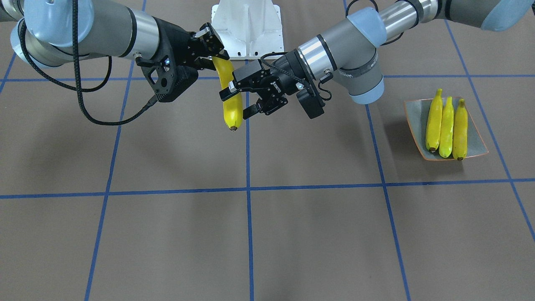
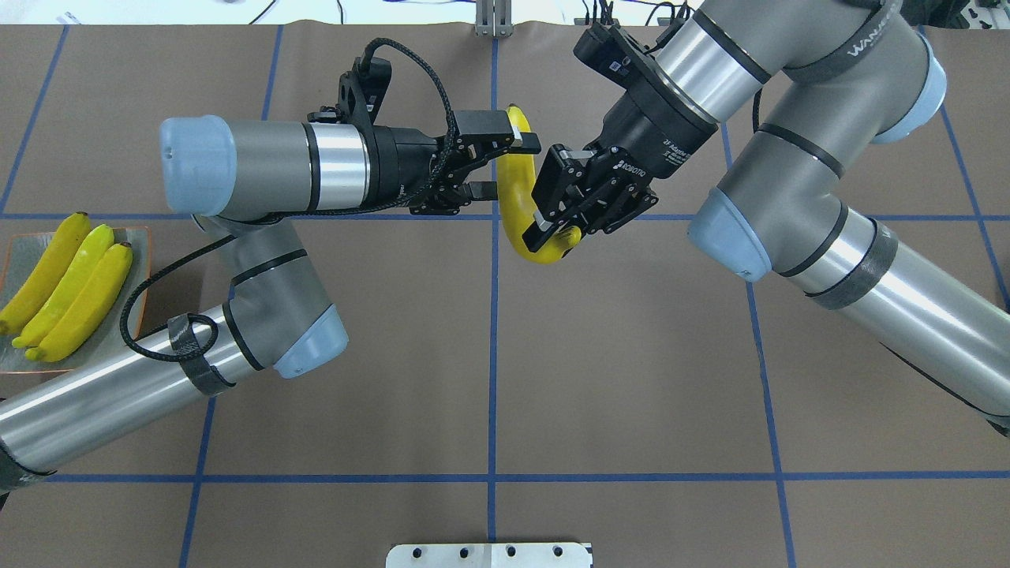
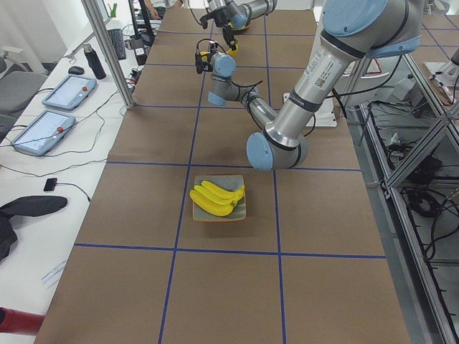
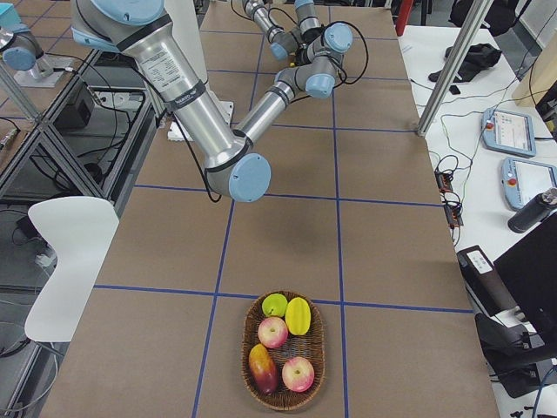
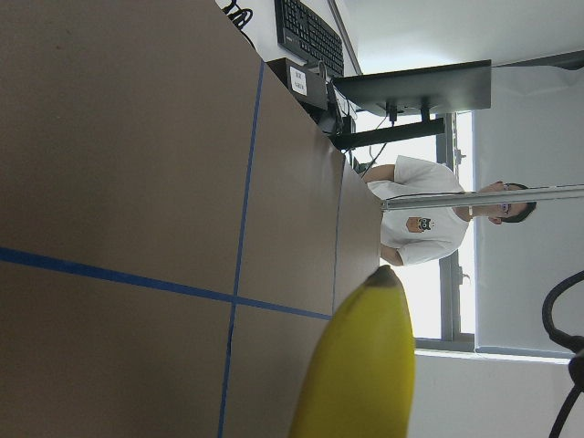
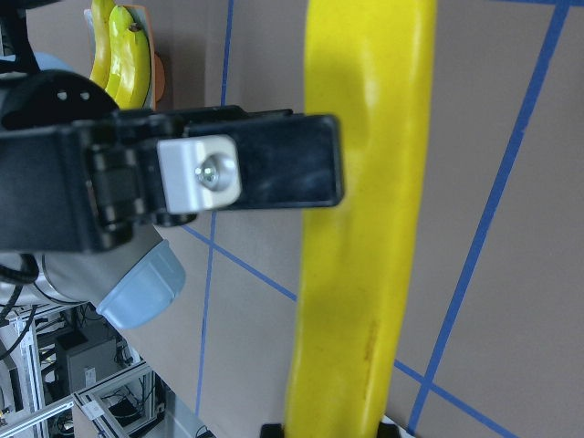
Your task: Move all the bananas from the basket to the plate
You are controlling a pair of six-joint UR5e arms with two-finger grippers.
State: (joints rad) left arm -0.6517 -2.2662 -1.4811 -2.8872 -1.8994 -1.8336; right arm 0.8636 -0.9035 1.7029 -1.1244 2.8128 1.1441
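Observation:
One banana (image 1: pixel 232 110) hangs in the air between my two grippers, above the table's middle. My right gripper (image 1: pixel 215 52) is shut on its end nearest the robot, also seen in the overhead view (image 2: pixel 552 233). My left gripper (image 1: pixel 236 103) is open, its jaws straddling the banana's middle (image 2: pixel 517 197). One left finger (image 6: pixel 246 173) crosses in front of the banana (image 6: pixel 365 301). Three bananas (image 1: pixel 446 127) lie side by side on the grey-green plate (image 1: pixel 413 110) at the table's left end (image 3: pixel 242 208). The basket (image 4: pixel 283 353) shows no banana.
The wicker basket at the table's right end holds apples and other fruit. The robot's white base plate (image 1: pixel 247 29) sits at the table's near edge. Blue tape lines grid the brown table. Tablets and cables lie on side benches.

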